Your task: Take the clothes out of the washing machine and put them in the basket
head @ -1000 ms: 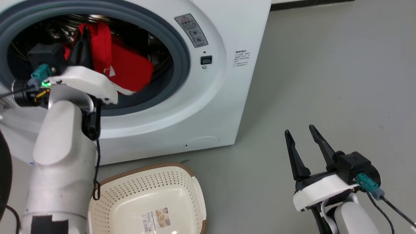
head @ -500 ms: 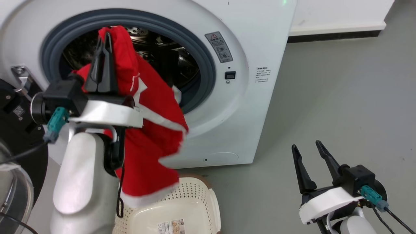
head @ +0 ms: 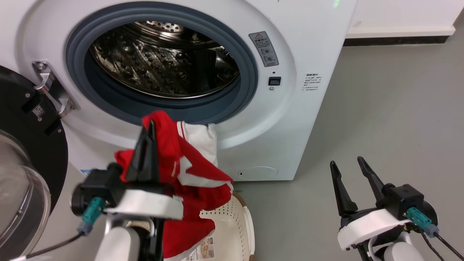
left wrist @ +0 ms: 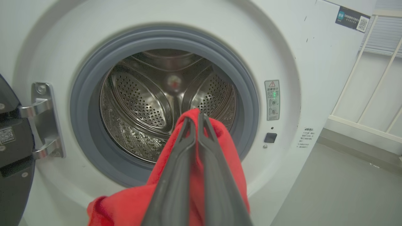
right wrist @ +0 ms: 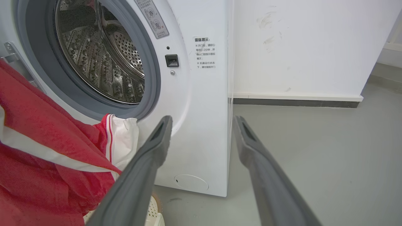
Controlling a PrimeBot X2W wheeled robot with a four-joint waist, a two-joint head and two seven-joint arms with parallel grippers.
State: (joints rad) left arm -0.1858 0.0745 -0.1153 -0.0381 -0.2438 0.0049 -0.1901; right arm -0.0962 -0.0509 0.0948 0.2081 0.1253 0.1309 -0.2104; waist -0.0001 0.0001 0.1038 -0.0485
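My left gripper (head: pixel 151 125) is shut on the red clothes (head: pixel 192 181), a jersey with white trim bands, held outside the washing machine (head: pixel 290 119) and hanging down over the cream basket (head: pixel 237 221) on the floor. In the left wrist view the fingers (left wrist: pixel 179 175) pinch the red clothes (left wrist: pixel 226 147) in front of the round porthole, with bare steel drum (left wrist: pixel 141 103) behind. My right gripper (head: pixel 347 164) stands open at the lower right above the floor, holding nothing. The right wrist view shows the clothes (right wrist: pixel 47 150) at the left and the basket's edge (right wrist: pixel 154 216).
The black-framed glass door (head: pixel 21 174) swings open at the left, close to my left arm. Grey floor (head: pixel 391 119) stretches right of the machine, up to a white wall with a dark baseboard (head: pixel 395 40).
My left gripper has pulled the clothes fully out of the drum and carried them toward the basket. The head camera has shifted too. The right gripper stays open in place.
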